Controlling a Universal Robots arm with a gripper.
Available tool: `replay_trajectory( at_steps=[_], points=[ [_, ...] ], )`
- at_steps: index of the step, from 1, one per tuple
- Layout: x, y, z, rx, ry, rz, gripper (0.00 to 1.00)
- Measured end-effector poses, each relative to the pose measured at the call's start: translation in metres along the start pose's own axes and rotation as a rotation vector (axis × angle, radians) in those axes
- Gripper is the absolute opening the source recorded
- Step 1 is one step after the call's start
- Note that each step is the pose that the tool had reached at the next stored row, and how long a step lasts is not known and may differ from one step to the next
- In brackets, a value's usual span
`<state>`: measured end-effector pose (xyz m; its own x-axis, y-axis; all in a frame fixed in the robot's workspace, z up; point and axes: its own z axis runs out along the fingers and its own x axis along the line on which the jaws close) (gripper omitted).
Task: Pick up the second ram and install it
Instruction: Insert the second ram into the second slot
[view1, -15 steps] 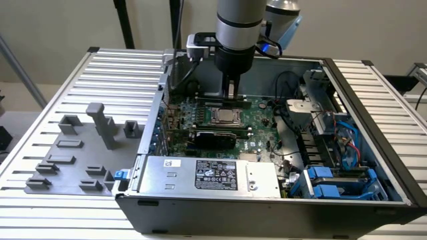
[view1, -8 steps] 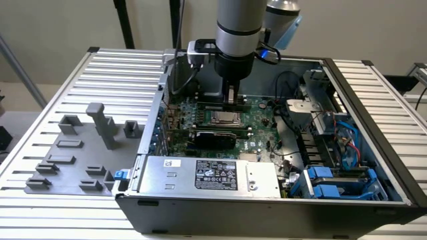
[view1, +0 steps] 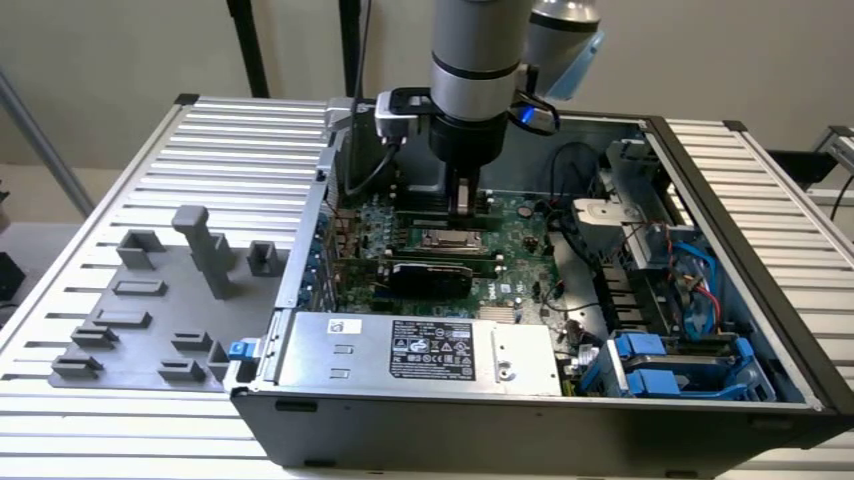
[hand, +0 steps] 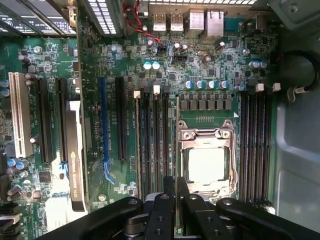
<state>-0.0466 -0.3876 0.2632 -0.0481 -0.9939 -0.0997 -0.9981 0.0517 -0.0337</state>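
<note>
Exterior view: arm reaches straight down into an open PC case lying on a slatted tabletop. End effector sits low over the green board, between the CPU socket and the slots in front of it, w/ fingers drawn close together. PSU runs along the case's near wall and blue drive bays fill the corner at the exterior view's right. A grey tray of holder blocks lies outside the case at the exterior view's left, well apart from the end effector.

Wrist view: looking down on the board, the end effector hangs by the edge of the socket, nearest the bank of long black slots beside it. Its black fingers are nearly together, w/ only a thin dark strip between the tips. Whether that strip is the ram seen edge-on can't be told, so a grip on it can't be confirmed. Second slot bank lies on the socket's far side. A black expansion card stands upright in its slot, apart from the end effector. Rear ports line the board's edge opposite the end effector.
</note>
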Motion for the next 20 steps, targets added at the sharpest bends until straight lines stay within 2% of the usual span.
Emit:
replay_trajectory(
  at_steps=[5,8,9,14,18,20],
  points=[
    [0.000,0.0001,0.0034,0.0030,0.0334,-0.004,0.13],
    [0.001,0.0002,0.0066,0.0037,0.0460,-0.005,0.13],
    [0.001,0.0004,0.0079,0.0038,0.0488,-0.005,0.13],
    [0.002,0.0020,0.0144,0.0040,0.0557,-0.007,0.13],
    [0.002,0.0027,0.0170,0.0042,0.0643,-0.010,0.13],
    [0.002,0.0028,0.0172,0.0040,0.0661,-0.011,0.13]
  ],
)
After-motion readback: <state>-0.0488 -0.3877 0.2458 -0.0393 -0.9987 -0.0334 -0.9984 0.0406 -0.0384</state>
